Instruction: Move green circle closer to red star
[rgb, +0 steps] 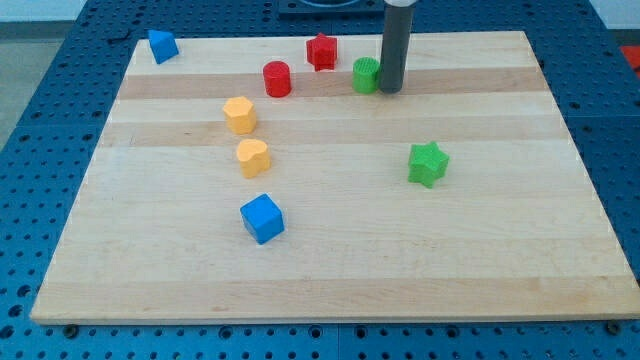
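Note:
The green circle (365, 75) sits near the view's top, right of centre. The red star (321, 51) lies just up and to the left of it, near the board's top edge. My tip (390, 90) stands against the green circle's right side, touching or nearly touching it. The rod rises straight up out of the view's top.
A red cylinder (277, 78) lies left of the green circle. A yellow hexagon (240, 114) and a yellow block (252, 157) sit left of centre. A blue cube (262, 218) is below them. A green star (428, 164) is at right. A blue block (162, 46) is at top left.

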